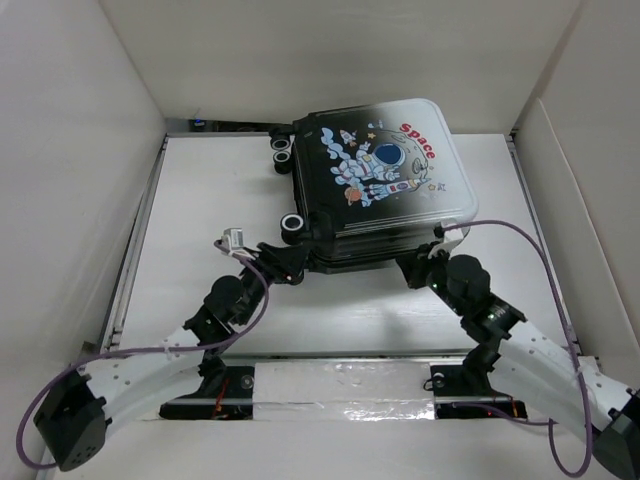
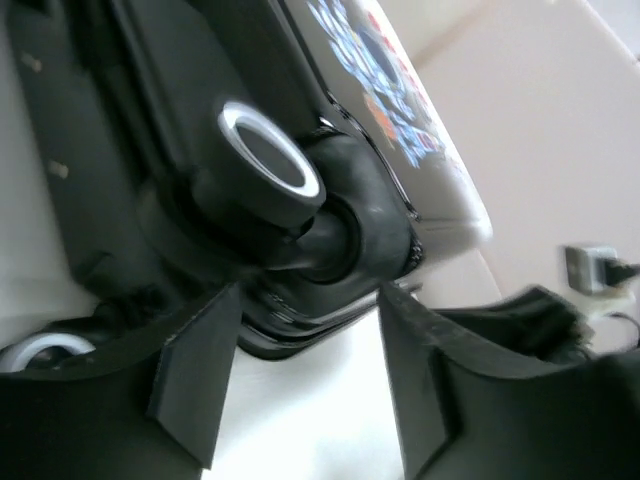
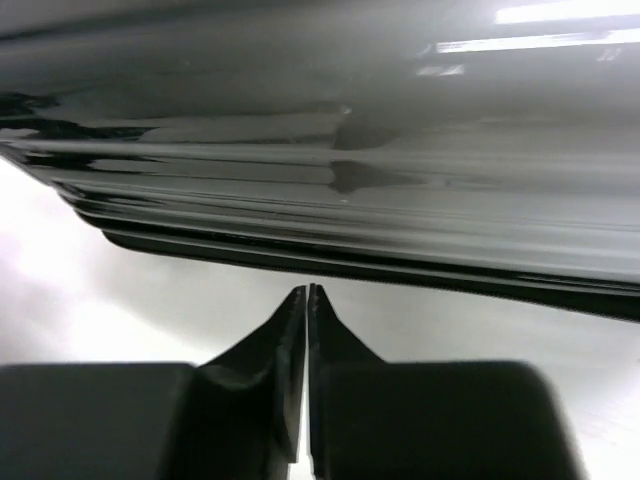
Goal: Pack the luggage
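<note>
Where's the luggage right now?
Top view: the luggage lies far centre-right on the table, left claw by its near wheel, right claw at its near edge.

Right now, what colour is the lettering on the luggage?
Red luggage lettering; top external view shows it best.

The suitcase (image 1: 375, 185) had a hard, glossy shell, plastic by its look, and it mirrored the lights above my right gripper (image 3: 305, 300). Its wheel (image 2: 268, 150) was dull black with a shiny silvery ring. My left gripper (image 2: 305, 345) had matt black plastic fingers (image 2: 195, 380). The tabletop (image 1: 200, 190) was white, smooth and matt. The tape (image 1: 340, 388) on its near edge was shiny and crinkled.
</note>
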Controlling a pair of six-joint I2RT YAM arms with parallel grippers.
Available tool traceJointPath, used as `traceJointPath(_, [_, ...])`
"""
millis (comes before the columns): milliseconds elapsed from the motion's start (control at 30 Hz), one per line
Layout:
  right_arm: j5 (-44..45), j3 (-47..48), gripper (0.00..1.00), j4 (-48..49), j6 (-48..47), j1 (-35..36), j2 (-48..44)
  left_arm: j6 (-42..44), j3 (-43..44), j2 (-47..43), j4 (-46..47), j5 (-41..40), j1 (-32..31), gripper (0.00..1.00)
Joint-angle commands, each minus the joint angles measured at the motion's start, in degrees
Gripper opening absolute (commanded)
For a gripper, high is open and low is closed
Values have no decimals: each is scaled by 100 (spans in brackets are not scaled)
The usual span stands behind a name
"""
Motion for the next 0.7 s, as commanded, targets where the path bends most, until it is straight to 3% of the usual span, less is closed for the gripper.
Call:
traceJointPath(0, [344,-155,2,-163,113,-53,-576,431,-90,-755,-836,-267,148,50])
traceJointPath(33, [405,-252,0,-260,165,-53,-743,492,-126,-906,-899,-179,148,36])
traceJointPath(67, [554,-340,0,-470,201,-53,-927,528,-170,-1030,-943,-83,148,14])
traceJointPath(133, [791,-595,0,-812,402,-53,-1463,721,-205,-1154,-944,224,78,0])
traceJointPath(233, [1047,-675,1,-1103,719,-106,-1983,1176,22,-804,-839,200,-518,0])
traceJointPath(367, [1713,-517,30,-1473,1106,-106,-1923,1837,453,109,-470,-800,-1985,0])
traceJointPath(400, [1811,-464,33,-1544,1246,-106,-1853,1907,680,547,-417,-977,-2440,0])
traceJointPath(433, [1873,-420,37,-1570,1247,-106,-1721,1943,778,751,-355,-1187,-2610,0])
traceJointPath(467, [2074,-376,47,-1545,1238,-167,-1642,1978,857,962,-268,-1207,-2708,2])
traceJointPath(533, [2286,-349,56,-1283,1134,-237,-1466,1935,963,1525,162,-962,-2709,11])
traceJointPath(667, [1780,-121,61,-825,483,-878,-896,1996,1376,2351,331,-566,-2647,21])
